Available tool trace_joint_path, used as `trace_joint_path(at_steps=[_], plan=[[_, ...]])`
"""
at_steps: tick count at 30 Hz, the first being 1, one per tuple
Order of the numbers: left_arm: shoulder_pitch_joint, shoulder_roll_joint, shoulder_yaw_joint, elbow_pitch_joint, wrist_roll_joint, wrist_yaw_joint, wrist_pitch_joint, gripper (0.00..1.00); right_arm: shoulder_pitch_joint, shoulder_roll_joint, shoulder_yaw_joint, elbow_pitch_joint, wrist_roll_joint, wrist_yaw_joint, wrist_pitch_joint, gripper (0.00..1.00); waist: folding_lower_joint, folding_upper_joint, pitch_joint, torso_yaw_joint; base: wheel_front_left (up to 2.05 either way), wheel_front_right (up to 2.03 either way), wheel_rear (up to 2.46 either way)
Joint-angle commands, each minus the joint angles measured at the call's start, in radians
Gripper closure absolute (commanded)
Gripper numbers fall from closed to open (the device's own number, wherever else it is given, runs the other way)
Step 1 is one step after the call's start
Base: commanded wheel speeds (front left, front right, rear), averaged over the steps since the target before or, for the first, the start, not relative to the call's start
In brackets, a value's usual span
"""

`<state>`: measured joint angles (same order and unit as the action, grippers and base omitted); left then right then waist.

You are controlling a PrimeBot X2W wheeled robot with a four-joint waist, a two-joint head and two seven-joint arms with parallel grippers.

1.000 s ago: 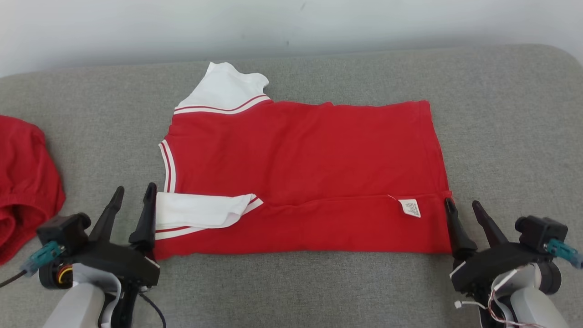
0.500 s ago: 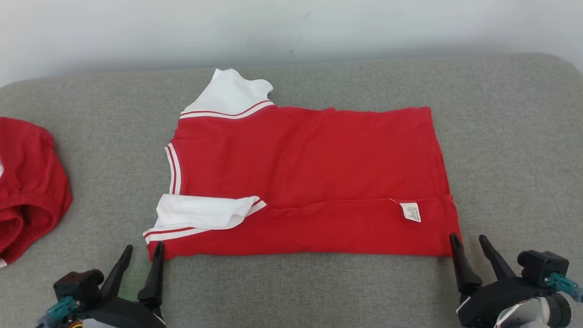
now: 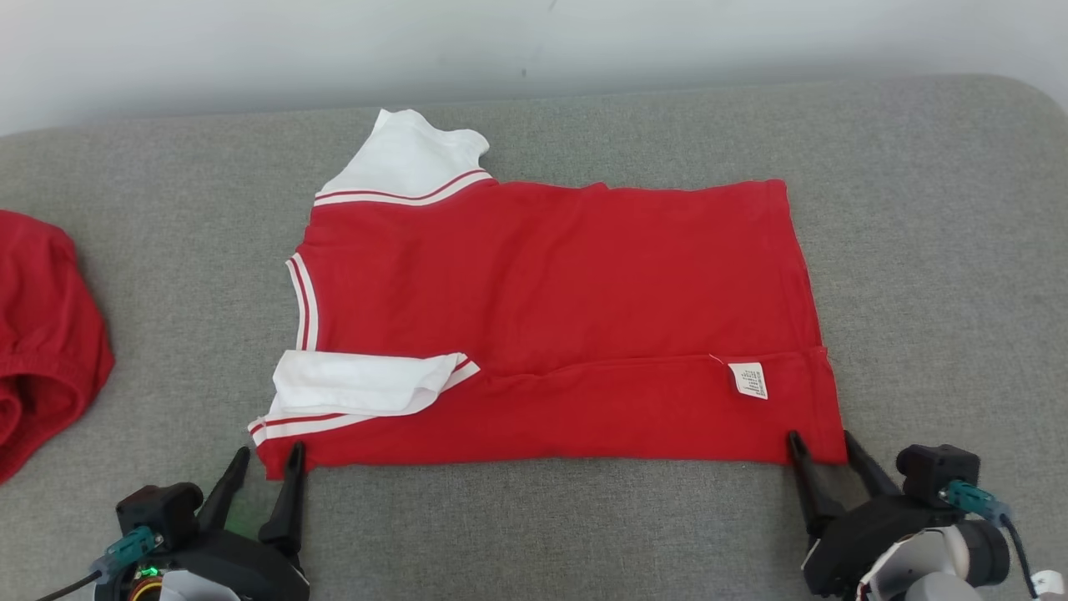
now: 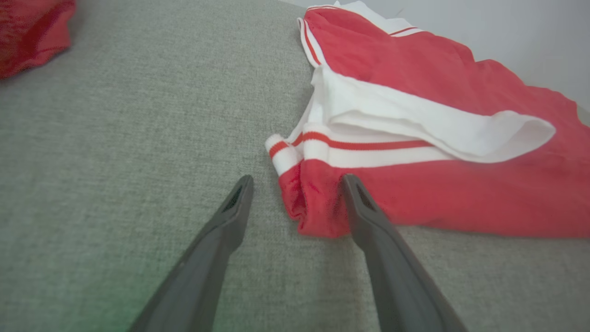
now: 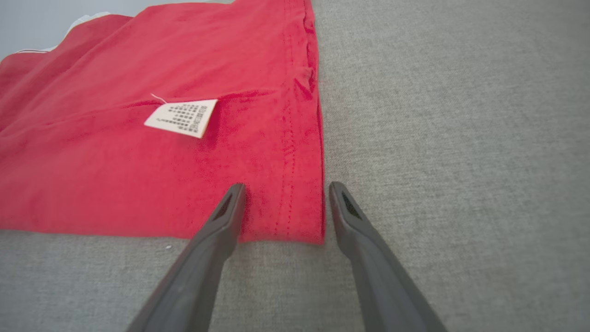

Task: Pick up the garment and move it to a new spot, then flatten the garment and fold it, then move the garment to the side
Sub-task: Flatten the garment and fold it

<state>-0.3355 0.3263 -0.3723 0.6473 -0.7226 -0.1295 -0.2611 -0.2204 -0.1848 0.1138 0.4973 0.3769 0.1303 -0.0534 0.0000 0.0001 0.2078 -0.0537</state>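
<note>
There's the left hand (image 3: 268, 455), spread wide and gripping nothing, its fingers set either side of the near-left corner of the shirt (image 3: 551, 284), just below the folded white sleeve (image 3: 359, 384). And the right hand (image 3: 822, 438) is just as wide and empty too, fingers bracketing the near-right hem corner, close to the white label (image 3: 748, 380). The red shirt lies flat and sideways mid-cushion (image 3: 918, 250), near edge folded over, neck to the left, with a second red cloth (image 3: 42, 334) bunched well off at the left edge.
</note>
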Motion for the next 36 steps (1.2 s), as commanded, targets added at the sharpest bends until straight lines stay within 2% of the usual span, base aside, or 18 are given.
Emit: trace_joint_path(at_steps=[1,8,16,24,31,32,33,34,35,36], plan=[[-0.009,-0.006,-0.009,0.017,-0.006,-0.001,0.003,1.0,-0.01,0.015,0.006,0.009,0.001,0.001,-0.009,1.0,0.0,-0.0001,-0.006,0.001,0.0,0.0,0.0],[-0.001,-0.013,-0.041,0.033,-0.031,0.0,-0.001,1.0,-0.007,0.01,0.013,0.045,0.013,0.001,-0.042,1.0,0.0,-0.0001,-0.048,0.011,0.0,0.0,0.0],[0.116,-0.022,-0.012,-0.056,-0.053,0.004,-0.004,1.0,0.089,-0.016,-0.031,-0.006,0.054,0.001,-0.07,1.0,0.0,-0.0001,-0.118,0.034,0.0,0.0,0.0],[0.26,-0.042,0.01,-0.169,-0.052,0.032,-0.004,1.0,0.205,-0.017,-0.071,-0.127,0.022,0.001,-0.018,1.0,0.0,-0.0001,-0.128,0.052,0.0,0.0,0.0],[0.297,-0.059,-0.014,-0.19,-0.037,0.039,-0.004,1.0,0.304,0.012,-0.128,-0.222,0.008,0.001,0.065,1.0,0.0,-0.0001,-0.132,0.069,0.0,0.0,0.0],[0.297,-0.06,-0.015,-0.187,-0.038,0.04,-0.004,1.0,0.312,0.016,-0.135,-0.231,0.006,0.001,0.075,0.96,0.0,-0.0001,-0.133,0.069,0.0,0.0,0.0],[0.297,-0.061,-0.013,-0.183,-0.039,0.043,-0.004,1.0,0.317,0.018,-0.142,-0.241,-0.003,0.001,0.079,0.73,0.0,-0.0001,-0.135,0.068,0.0,0.0,0.0],[0.296,-0.06,-0.01,-0.181,-0.034,0.045,-0.004,0.73,0.32,0.021,-0.146,-0.25,-0.008,0.001,0.084,0.27,0.0,-0.0001,-0.137,0.067,0.0,0.0,0.0],[0.295,-0.058,-0.006,-0.183,-0.025,0.05,-0.004,0.07,0.323,0.027,-0.15,-0.258,-0.012,0.001,0.085,0.0,0.0,-0.0001,-0.139,0.065,0.0,0.0,0.0],[0.295,-0.054,0.01,-0.193,-0.012,0.056,-0.005,0.0,0.323,0.032,-0.156,-0.277,-0.021,0.001,0.083,0.0,0.0,-0.0001,-0.143,0.063,0.0,0.0,0.0]])
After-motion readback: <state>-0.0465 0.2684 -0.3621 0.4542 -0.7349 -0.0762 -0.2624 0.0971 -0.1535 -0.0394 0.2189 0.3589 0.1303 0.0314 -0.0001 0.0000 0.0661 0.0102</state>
